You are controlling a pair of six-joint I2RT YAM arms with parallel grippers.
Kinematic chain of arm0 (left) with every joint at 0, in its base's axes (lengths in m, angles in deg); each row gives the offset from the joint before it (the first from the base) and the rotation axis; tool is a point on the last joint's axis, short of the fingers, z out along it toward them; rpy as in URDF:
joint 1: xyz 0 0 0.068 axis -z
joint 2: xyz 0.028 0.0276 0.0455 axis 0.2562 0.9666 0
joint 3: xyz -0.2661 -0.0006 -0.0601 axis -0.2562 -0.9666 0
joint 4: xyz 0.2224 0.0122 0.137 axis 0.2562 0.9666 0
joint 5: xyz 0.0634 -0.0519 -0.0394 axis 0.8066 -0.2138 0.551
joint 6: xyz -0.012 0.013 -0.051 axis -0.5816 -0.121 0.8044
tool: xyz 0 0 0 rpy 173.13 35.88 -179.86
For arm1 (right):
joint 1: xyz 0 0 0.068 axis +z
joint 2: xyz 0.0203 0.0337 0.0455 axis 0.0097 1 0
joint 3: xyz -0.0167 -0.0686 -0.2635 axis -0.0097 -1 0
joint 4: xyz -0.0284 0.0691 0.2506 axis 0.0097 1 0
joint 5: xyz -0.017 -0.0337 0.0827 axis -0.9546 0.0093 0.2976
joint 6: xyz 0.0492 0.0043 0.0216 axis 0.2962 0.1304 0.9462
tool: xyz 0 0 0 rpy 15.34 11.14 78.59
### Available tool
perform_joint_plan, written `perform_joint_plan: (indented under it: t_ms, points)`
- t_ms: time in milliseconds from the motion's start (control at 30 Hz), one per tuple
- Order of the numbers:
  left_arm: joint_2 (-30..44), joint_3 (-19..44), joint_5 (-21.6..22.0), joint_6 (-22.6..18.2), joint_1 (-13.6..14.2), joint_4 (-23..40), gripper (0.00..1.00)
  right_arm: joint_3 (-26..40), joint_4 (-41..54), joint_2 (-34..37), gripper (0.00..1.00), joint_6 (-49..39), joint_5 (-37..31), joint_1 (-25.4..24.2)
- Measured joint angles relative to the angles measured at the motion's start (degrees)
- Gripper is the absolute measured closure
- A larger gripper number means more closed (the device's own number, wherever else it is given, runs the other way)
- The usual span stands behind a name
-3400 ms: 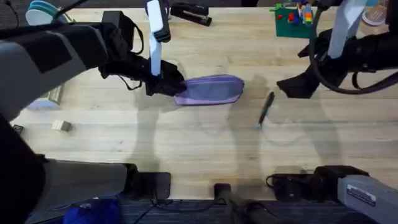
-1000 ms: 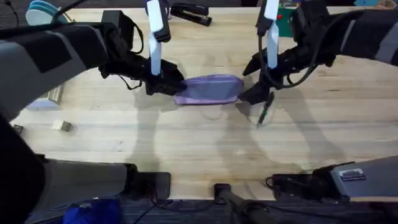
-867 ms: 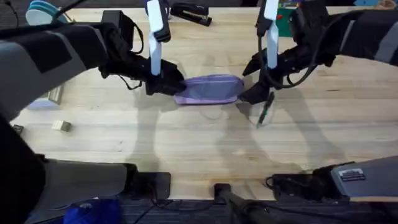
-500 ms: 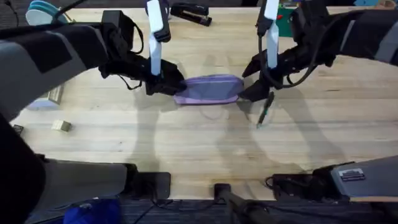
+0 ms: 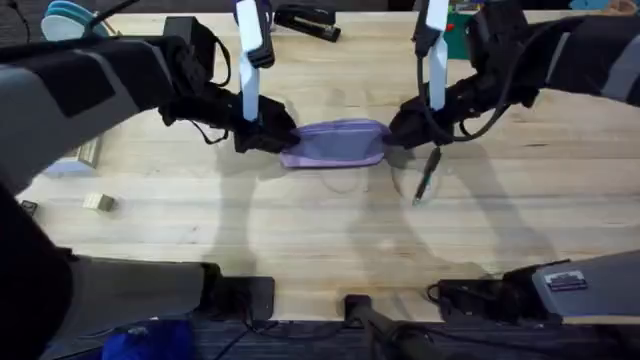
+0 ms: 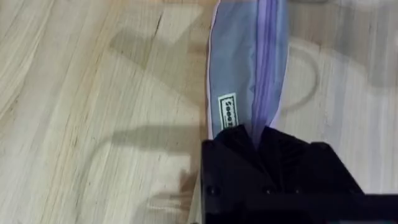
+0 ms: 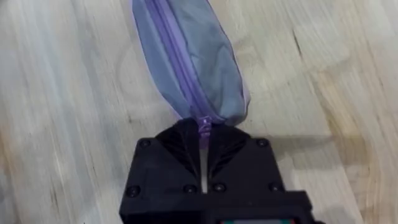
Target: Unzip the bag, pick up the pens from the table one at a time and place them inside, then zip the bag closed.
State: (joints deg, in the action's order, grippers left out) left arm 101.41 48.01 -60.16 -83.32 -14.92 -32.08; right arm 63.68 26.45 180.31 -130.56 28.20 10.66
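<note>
Right arm: it was far off at the right side of the bench (image 5: 300,230) at first. Then it swung in toward the middle.
Right claw (image 5: 398,132): a moment ago it hung a little past the bag's right end, just above the pen (image 5: 427,175). Now it has moved up to the bag (image 5: 335,143) and touches its right end.
Right claw's fingers (image 7: 180,146): in the right wrist view they are closed on the little zip tab (image 7: 203,127) at the bag's tip.
Pen: the claw was partly over its top end before. Now the whole pen shows, just beside the claw.
</note>
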Motion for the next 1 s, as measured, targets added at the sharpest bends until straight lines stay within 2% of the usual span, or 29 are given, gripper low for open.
perform_joint_plan:
  t_ms: [700,1000]
  points:
    - [0.0,0.0,0.0,0.0,0.0,-0.1,0.960,0.0,0.0,0.0,0.970,0.0,0.2,-0.2]
    - [0.0,0.0,-0.7,0.0,0.6,-0.1,0.959,0.0,0.3,-4.2,0.970,0.0,1.1,-3.6]
